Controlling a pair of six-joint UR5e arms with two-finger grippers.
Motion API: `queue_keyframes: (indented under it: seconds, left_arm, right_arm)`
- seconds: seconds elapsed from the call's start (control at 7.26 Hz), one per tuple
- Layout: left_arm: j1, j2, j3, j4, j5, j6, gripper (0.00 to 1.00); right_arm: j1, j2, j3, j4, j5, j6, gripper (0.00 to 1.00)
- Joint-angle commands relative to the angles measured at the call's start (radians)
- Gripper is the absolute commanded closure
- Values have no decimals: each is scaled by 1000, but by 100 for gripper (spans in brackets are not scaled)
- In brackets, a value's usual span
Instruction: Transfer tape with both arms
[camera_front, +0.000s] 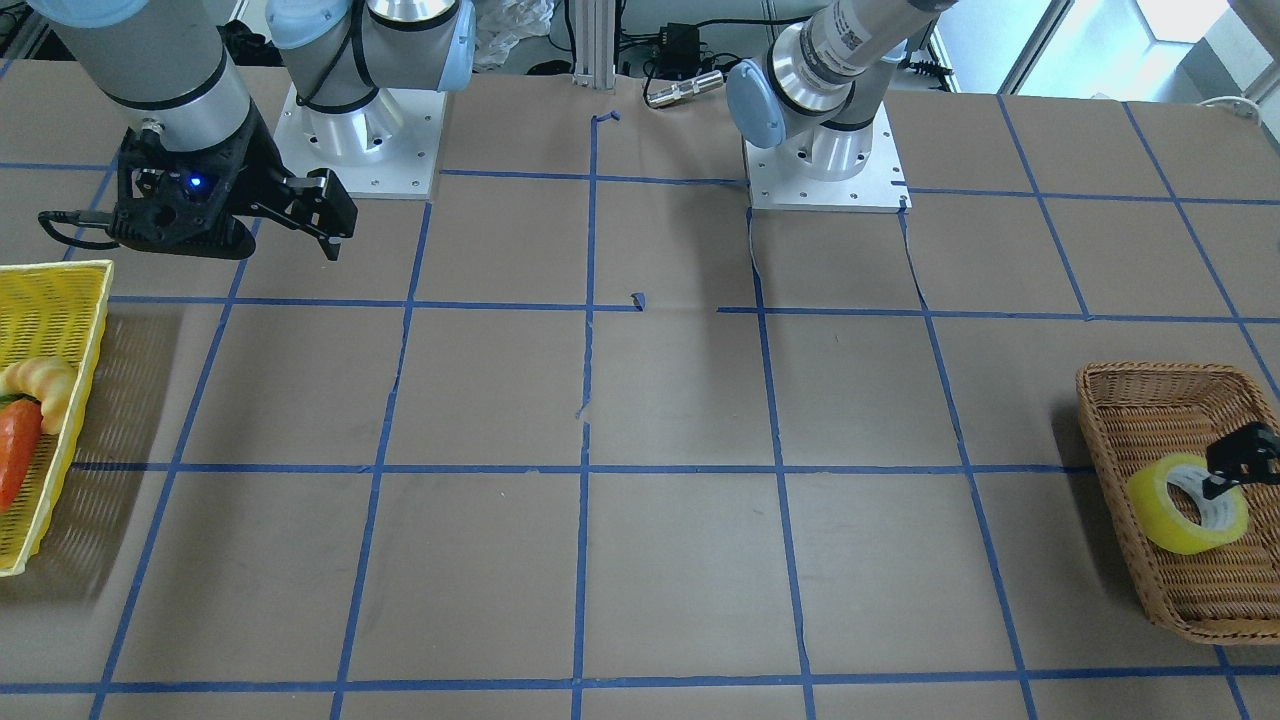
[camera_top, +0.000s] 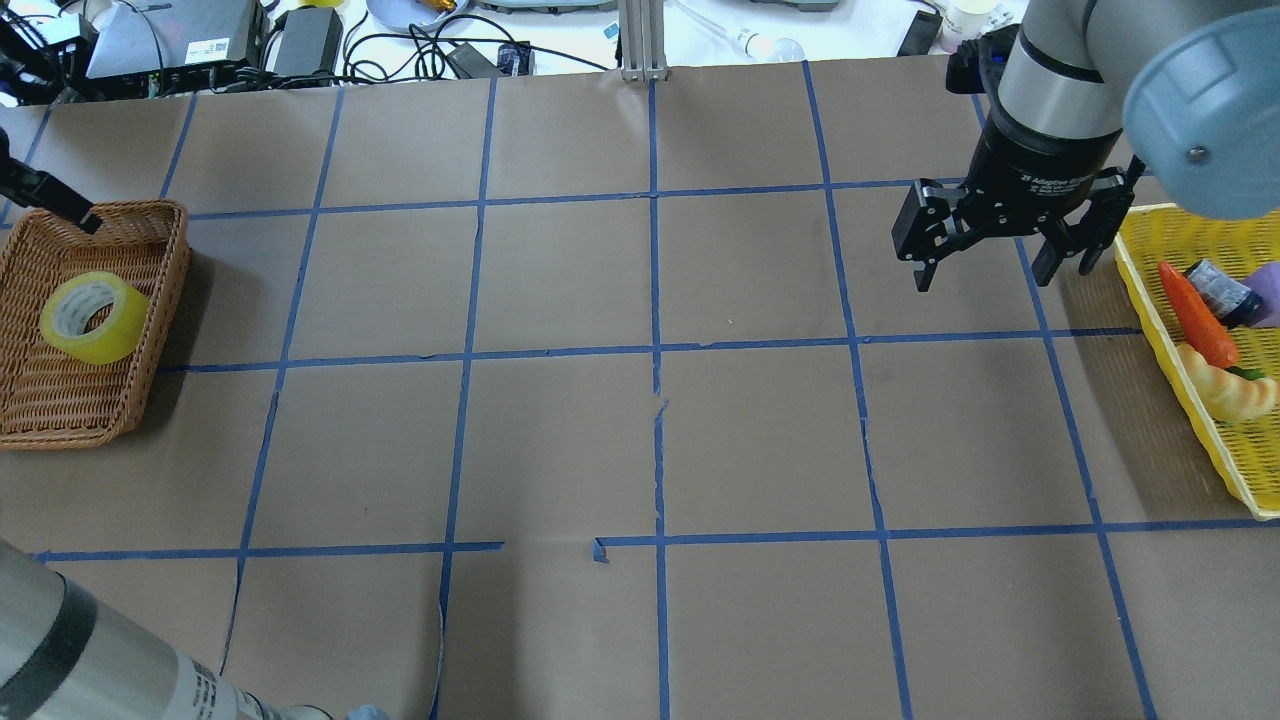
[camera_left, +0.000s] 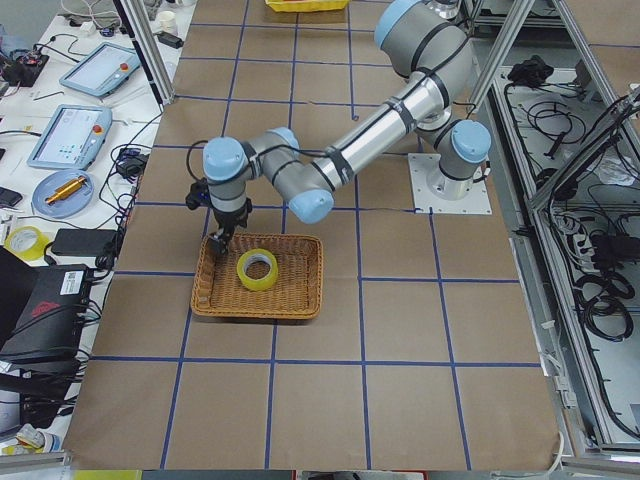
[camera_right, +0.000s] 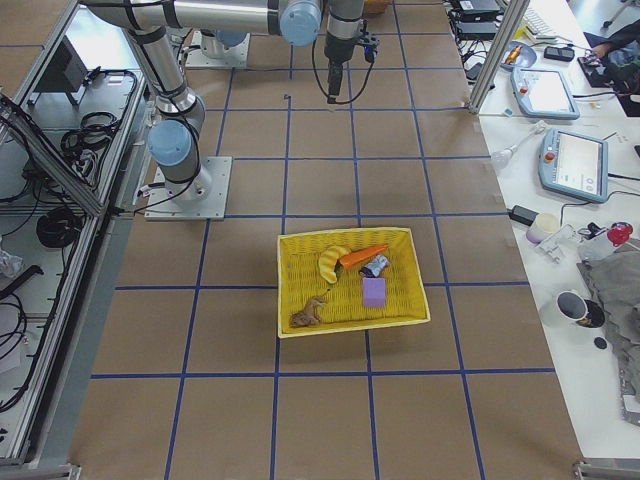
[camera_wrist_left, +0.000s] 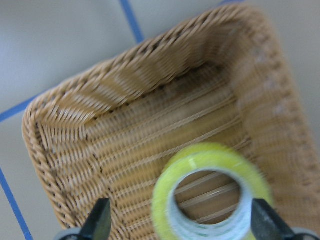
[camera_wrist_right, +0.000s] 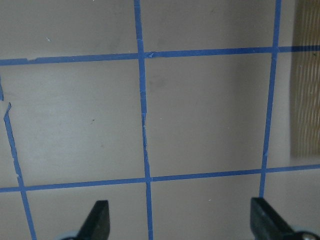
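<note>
While working outward from the heart of the job, find the tape lying flat inside the wicker basket, at nine o'clock on the bench in the overhead view. Probably kept in there to stop any rolling, and within reach of the left hand alone. Find that hand poised over the basket's eleven o'clock corner, fingers spread wide, gripping nothing, not touching the roll as far as can be told. Look through its wrist camera to find the roll low at six o'clock, framed between the fingers. Far across at two o'clock, note the right hand, likewise spread and empty, beside the yellow basket. Seemingly parked there to receive a hand-over mid-bench.
</note>
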Motion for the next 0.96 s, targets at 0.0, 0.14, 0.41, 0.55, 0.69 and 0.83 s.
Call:
queue_keyframes:
  seconds: [0.0, 0.14, 0.41, 0.55, 0.69, 0.83]
  left_arm:
    - [-189, 169, 9, -317, 15, -340, 0]
    - [-264, 231, -14, -348, -10, -524, 0]
    - [-457, 353, -114, -347, -27, -785, 0]
    - [-549, 401, -138, -343, -19, -838, 0]
    - [-571, 434, -152, -366, -12, -863, 0]
    - [-567, 454, -165, -368, -10, -870, 0]
  right_arm:
    - [-5, 1, 0, -2, -15, -1, 0]
    - [-5, 3, 0, -3, -15, -1, 0]
    - [-5, 3, 0, -8, -15, -1, 0]
    - [-7, 3, 0, -18, -15, -1, 0]
    - [-7, 3, 0, -20, -16, -4, 0]
    - [-7, 3, 0, -18, -18, -5, 0]
